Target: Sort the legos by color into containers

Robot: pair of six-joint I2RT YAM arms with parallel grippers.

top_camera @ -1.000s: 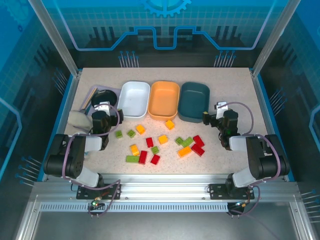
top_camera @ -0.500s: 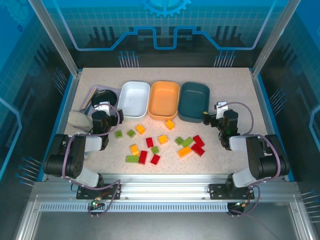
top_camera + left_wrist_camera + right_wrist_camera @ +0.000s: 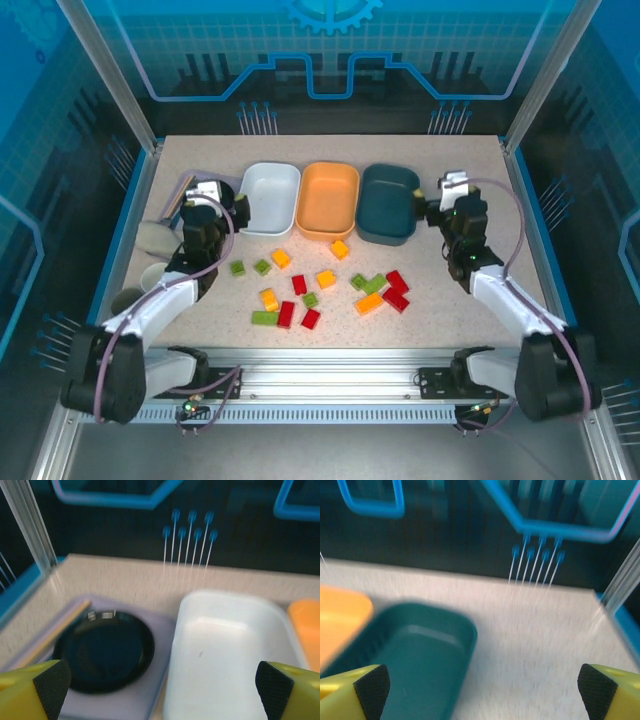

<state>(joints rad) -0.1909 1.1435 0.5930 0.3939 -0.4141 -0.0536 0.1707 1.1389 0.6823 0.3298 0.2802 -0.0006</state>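
Enclosure: dark panels on the far side and both flanks, lit blue, with a pale grid and circuit-line pattern; metal corner posts rise at the far left and far right

Counter: pale speckled beige slab with a blue border at left and right, its far strip bare

Rail: ribbed aluminium frame along the near edge, carrying both arm bases

Containers: three equal shallow tubs side by side in a row on the far half of the counter, white tub on the left, orange tub in the middle, dark teal tub on the right

Tray: lilac, just left of the white tub, bearing a black round dish

Left claw: released, yellow fingers with black pads spread wide, grasping nothing, above the gap between dish and white tub

Right claw: released, fingers spread wide, grasping nothing, at the right end of the dark teal tub

Legos: red, light green and orange-yellow bricks scattered loose on the counter, near side of the tubs, between the two arms; one orange brick lies just near the orange tub
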